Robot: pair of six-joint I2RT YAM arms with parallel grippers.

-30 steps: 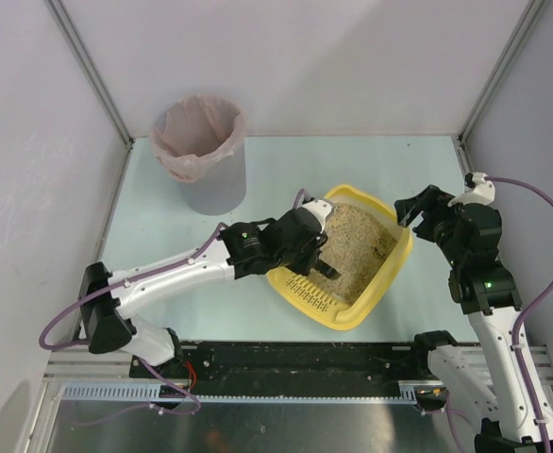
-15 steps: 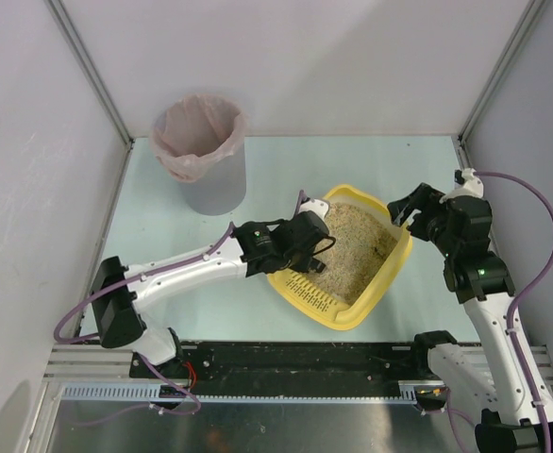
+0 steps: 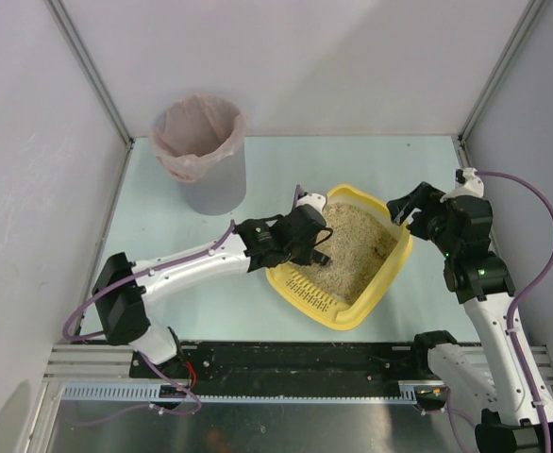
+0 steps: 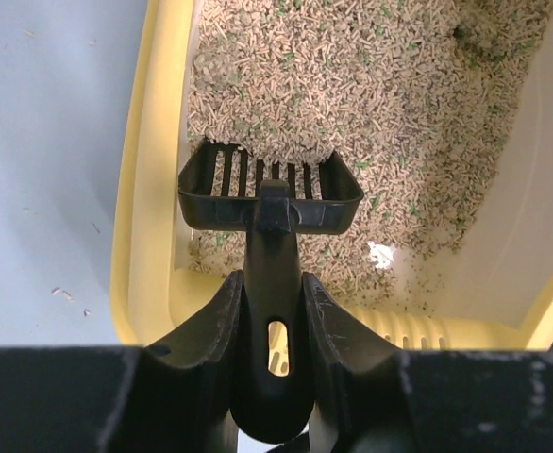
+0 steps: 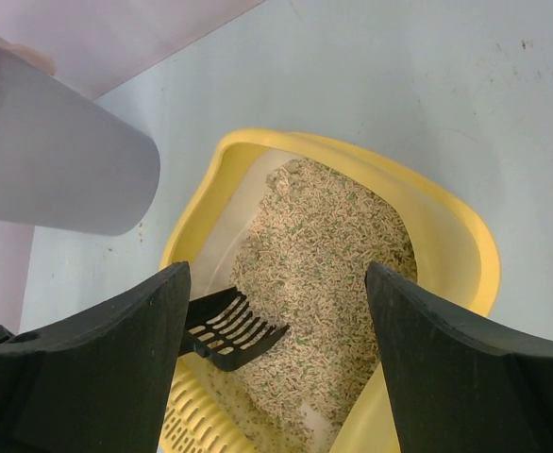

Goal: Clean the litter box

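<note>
The yellow litter box [image 3: 357, 319] sits at the table's middle right, tilted diagonally, with beige litter [image 3: 352, 250] inside and its slotted grille [image 3: 307, 293] at the near left end. My left gripper [image 3: 310, 238] is shut on the handle of a black slotted scoop [image 4: 272, 189]. The scoop's blade rests in the litter near the box's left wall [image 4: 144, 189]. A dark clump [image 4: 467, 36] lies at the far right of the litter. My right gripper [image 3: 404, 203] is open and empty, just above the box's far right corner; in its own view [image 5: 276, 274] the scoop [image 5: 234, 326] shows between the fingers.
A grey bin with a pink liner [image 3: 201, 142] stands at the far left of the table, also in the right wrist view [image 5: 59, 160]. White walls enclose the table on three sides. A metal rail runs along the near edge [image 3: 276, 363].
My left gripper has moved the scoop a little down and toward the box's far left side. My right gripper shifted slightly left toward the box, then stayed still.
</note>
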